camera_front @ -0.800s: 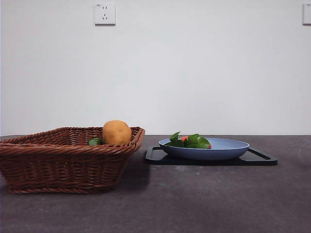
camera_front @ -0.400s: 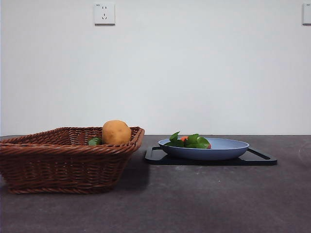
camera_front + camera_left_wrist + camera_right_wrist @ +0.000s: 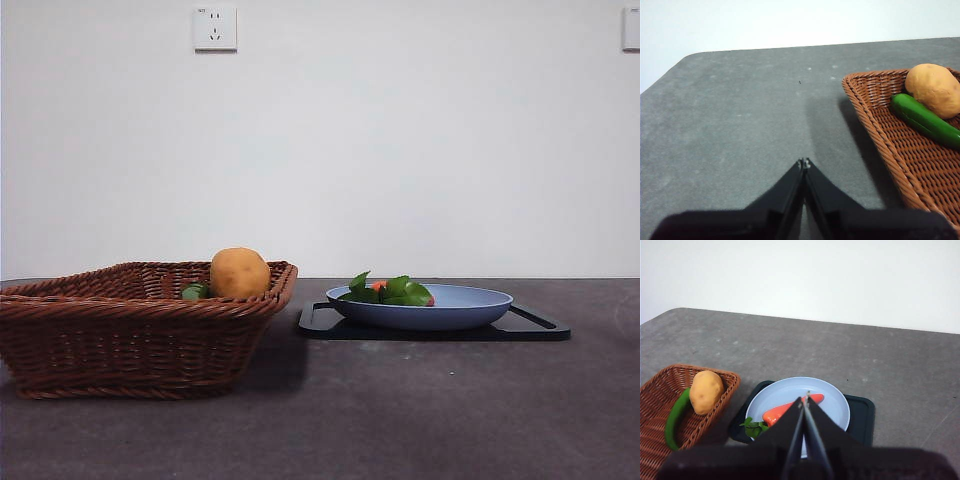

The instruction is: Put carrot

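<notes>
The carrot (image 3: 781, 412), orange-red with green leaves, lies on the blue plate (image 3: 837, 410) that rests on a black tray (image 3: 862, 417). In the front view its leaves and a bit of orange (image 3: 392, 291) show over the plate's rim (image 3: 470, 305). My right gripper (image 3: 805, 401) is shut and empty, held high above the plate. My left gripper (image 3: 804, 164) is shut and empty over bare table, beside the wicker basket (image 3: 880, 125). Neither arm shows in the front view.
The wicker basket (image 3: 130, 325) holds a tan potato (image 3: 239, 273) and a green vegetable (image 3: 195, 292); both also show in the left wrist view, potato (image 3: 934, 89) and green vegetable (image 3: 925, 120). A wall outlet (image 3: 215, 28) is on the back wall.
</notes>
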### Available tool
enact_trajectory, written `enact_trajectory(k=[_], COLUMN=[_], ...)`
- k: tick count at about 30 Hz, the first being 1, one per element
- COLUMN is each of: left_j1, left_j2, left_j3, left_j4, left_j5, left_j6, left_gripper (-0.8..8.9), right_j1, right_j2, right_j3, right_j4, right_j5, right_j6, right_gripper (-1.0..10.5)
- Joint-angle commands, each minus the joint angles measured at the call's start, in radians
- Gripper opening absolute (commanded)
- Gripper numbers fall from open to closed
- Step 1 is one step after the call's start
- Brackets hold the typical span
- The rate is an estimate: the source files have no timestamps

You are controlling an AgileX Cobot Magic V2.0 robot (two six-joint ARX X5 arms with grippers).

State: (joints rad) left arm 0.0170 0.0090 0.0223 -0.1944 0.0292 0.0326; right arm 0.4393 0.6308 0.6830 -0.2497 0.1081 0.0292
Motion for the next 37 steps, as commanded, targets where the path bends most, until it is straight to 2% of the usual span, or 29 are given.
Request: enact_trajectory(k=[1, 4, 6, 11, 16, 22, 27, 37], left_j1=[0.003, 0.003, 0.003, 0.003, 0.003, 0.003, 0.003, 0.003], left_j2=[-0.002, -0.002, -0.002, -0.002, -0.002, -0.002, -0.002, -0.002], left_j3=[-0.011, -0.011, -0.011, -0.011, -0.011, -0.011, -0.011, -0.011], left_j4=[0.006, 0.006, 0.006, 0.006, 0.006, 0.006, 0.006, 0.006], left_j5=[0.0, 0.0, 0.0, 0.0, 0.0, 0.0, 0.0, 0.0], left_j6=[-0.006, -0.006, -0.006, -0.006, -0.006, -0.006, -0.006, -0.006], left_gripper=[0.08, 0.08, 0.08, 0.08, 0.08, 0.08, 0.08, 0.08], right_j1=[0.006, 0.006, 0.006, -0.062, -0.221, -0.37, -0.408, -0.409], right_j2=[0.004, 0.004, 0.0, -0.102, -0.276, -0.438, -0.508, -0.583], right_j3=[0.01, 0.01, 0.01, -0.037, -0.221, -0.45, -0.57, -0.661], right_j4=[0.01, 0.01, 0.002, -0.071, 0.003, 0.123, 0.122, 0.122], right_j5=[0.004, 0.004, 0.003, -0.009, -0.154, -0.239, -0.24, -0.237], right_j6=[-0.004, -0.016, -0.094, -0.185, -0.152, -0.082, -0.06, -0.064], right_gripper=[0.0, 0.0, 0.0, 0.0, 0.0, 0.0, 0.0, 0.0])
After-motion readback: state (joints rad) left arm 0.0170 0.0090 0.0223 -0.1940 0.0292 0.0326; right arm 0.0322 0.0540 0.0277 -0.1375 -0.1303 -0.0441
